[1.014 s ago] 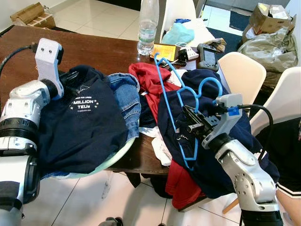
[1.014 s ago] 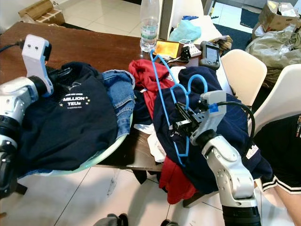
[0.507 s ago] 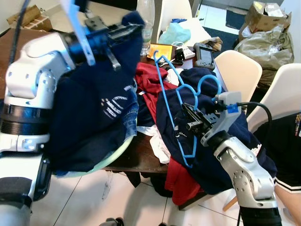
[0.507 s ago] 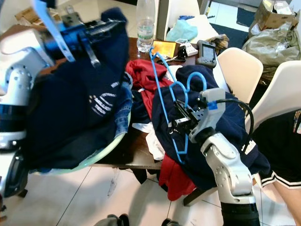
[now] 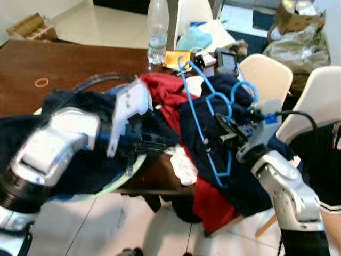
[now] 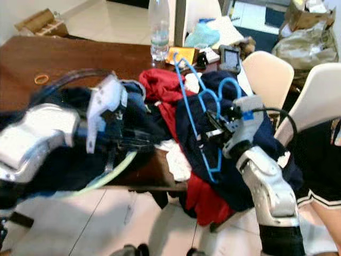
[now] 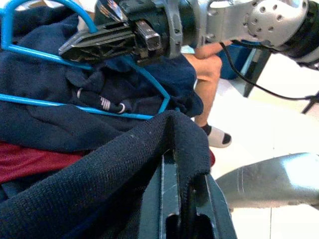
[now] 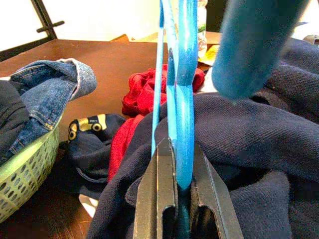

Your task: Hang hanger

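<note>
A brown table on pale tiles carries one bottle and a clothes heap; three white chairs stand beside it. The right gripper is clamped on the one blue hanger over the heap. The left gripper seems closed on a dark shirt.

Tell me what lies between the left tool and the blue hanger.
In the eye views, red clothing and a white cloth lie between the left tool, holding dark fabric, and the blue hanger.
</note>
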Motion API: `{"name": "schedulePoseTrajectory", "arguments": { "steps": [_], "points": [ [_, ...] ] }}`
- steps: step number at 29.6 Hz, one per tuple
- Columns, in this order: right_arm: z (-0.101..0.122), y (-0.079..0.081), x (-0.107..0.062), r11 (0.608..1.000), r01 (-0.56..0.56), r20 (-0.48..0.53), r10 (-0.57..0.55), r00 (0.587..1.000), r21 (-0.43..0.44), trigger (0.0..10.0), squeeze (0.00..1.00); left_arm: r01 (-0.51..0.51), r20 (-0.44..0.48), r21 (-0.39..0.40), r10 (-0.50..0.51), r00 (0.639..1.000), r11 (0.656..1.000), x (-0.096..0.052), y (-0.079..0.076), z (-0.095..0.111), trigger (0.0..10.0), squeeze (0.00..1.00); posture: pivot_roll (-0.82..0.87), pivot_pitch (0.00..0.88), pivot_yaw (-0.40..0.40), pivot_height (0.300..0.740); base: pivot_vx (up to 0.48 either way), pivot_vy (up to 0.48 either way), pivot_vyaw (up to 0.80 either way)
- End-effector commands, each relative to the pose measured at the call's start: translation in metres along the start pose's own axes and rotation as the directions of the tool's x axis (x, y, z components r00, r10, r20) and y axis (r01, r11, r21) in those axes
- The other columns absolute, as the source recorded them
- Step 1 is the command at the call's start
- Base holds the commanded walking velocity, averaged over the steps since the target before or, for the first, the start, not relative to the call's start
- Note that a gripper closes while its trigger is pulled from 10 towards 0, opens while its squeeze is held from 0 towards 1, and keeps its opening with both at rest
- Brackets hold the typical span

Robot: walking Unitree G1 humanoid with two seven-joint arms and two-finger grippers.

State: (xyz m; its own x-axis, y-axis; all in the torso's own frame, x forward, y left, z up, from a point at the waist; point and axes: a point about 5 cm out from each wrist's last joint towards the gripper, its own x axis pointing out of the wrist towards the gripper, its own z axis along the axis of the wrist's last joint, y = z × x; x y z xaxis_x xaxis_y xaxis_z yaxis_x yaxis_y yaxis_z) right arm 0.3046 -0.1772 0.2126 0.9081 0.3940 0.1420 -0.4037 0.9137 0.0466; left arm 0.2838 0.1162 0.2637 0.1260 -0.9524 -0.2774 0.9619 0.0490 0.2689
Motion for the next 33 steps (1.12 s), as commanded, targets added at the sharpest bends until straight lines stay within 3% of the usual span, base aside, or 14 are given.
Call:
{"name": "schedulePoseTrajectory", "arguments": {
  "steps": [1,7,11,13,15,17,19,23,27,28,29,31,32,33],
  "points": [
    [-0.005,-0.005,-0.003,1.000,0.029,-0.021,-0.029,0.999,-0.002,10.0,0.00,0.004,0.008,-0.009,-0.004,1.000,1.000,-0.002,-0.002,0.003,10.0,1.00,0.06,0.166,-0.042,0.740,0.000,0.000,0.00],
    [-0.006,-0.004,-0.003,1.000,0.028,-0.024,-0.028,0.999,-0.001,10.0,0.00,-0.032,0.038,-0.007,0.033,0.999,0.999,-0.009,0.003,0.009,10.0,1.00,0.06,0.167,-0.041,0.740,0.000,0.000,0.00],
    [-0.006,-0.005,-0.003,1.000,0.031,-0.025,-0.031,0.999,0.001,10.0,0.00,-0.188,0.169,0.012,0.184,0.968,0.982,-0.039,0.021,0.035,10.0,1.00,0.06,0.166,-0.039,0.740,0.000,0.000,0.00],
    [-0.006,-0.005,-0.003,1.000,0.031,-0.025,-0.031,0.999,0.001,10.0,0.00,-0.188,0.169,0.012,0.184,0.968,0.982,-0.039,0.021,0.035,10.0,1.00,0.06,0.166,-0.039,0.740,0.000,0.000,0.00],
    [-0.006,-0.006,-0.003,0.999,0.032,-0.024,-0.032,0.999,-0.001,10.0,0.00,-0.253,0.274,-0.008,0.246,0.930,0.967,-0.059,0.028,0.053,10.0,1.00,0.06,0.166,-0.039,0.740,0.000,0.000,0.00],
    [-0.006,-0.006,-0.003,0.999,0.032,-0.024,-0.032,0.999,-0.001,10.0,0.00,-0.253,0.274,-0.008,0.246,0.930,0.967,-0.059,0.028,0.053,10.0,1.00,0.06,0.166,-0.039,0.740,0.000,0.000,0.00],
    [-0.006,-0.007,-0.003,0.999,0.033,-0.026,-0.033,0.999,-0.002,10.0,0.00,-0.295,0.405,-0.052,0.291,0.867,0.954,-0.085,0.032,0.072,10.0,1.00,0.06,0.165,-0.041,0.740,0.000,0.000,0.00],
    [-0.006,-0.007,-0.004,0.999,0.033,-0.026,-0.034,0.999,-0.002,10.0,0.00,-0.353,0.468,-0.102,0.358,0.808,0.930,-0.110,0.037,0.077,10.0,1.00,0.07,0.166,-0.040,0.740,0.000,0.000,0.00],
    [-0.007,-0.006,-0.004,1.000,0.031,-0.029,-0.031,0.999,0.000,10.0,0.00,-0.530,0.362,-0.148,0.545,0.757,0.835,-0.134,0.050,0.058,10.0,1.00,0.07,0.163,-0.040,0.740,0.000,0.000,0.00],
    [-0.007,-0.006,-0.004,1.000,0.031,-0.029,-0.031,0.999,0.000,10.0,0.00,-0.530,0.362,-0.148,0.545,0.757,0.835,-0.134,0.050,0.058,10.0,1.00,0.07,0.163,-0.040,0.740,0.000,0.000,0.00],
    [-0.008,-0.005,-0.004,1.000,0.029,-0.031,-0.029,0.999,0.001,10.0,0.00,-0.614,0.283,-0.191,0.642,0.713,0.766,-0.143,0.057,0.042,10.0,1.00,0.07,0.162,-0.039,0.740,0.000,0.000,0.00],
    [-0.008,-0.005,-0.004,1.000,0.029,-0.031,-0.029,0.999,0.001,10.0,0.00,-0.614,0.283,-0.191,0.642,0.713,0.766,-0.143,0.057,0.042,10.0,1.00,0.07,0.162,-0.039,0.740,0.000,0.000,0.00],
    [-0.009,-0.005,-0.004,1.000,0.028,-0.033,-0.028,0.999,0.002,10.0,0.00,-0.666,0.215,-0.232,0.705,0.675,0.709,-0.151,0.062,0.027,10.0,1.00,0.07,0.159,-0.042,0.740,0.000,0.000,0.00],
    [-0.009,-0.005,-0.004,1.000,0.028,-0.033,-0.028,0.999,0.002,10.0,0.00,-0.666,0.215,-0.232,0.705,0.675,0.709,-0.151,0.062,0.027,10.0,1.00,0.07,0.159,-0.042,0.740,0.000,0.000,0.00]
  ]
}}
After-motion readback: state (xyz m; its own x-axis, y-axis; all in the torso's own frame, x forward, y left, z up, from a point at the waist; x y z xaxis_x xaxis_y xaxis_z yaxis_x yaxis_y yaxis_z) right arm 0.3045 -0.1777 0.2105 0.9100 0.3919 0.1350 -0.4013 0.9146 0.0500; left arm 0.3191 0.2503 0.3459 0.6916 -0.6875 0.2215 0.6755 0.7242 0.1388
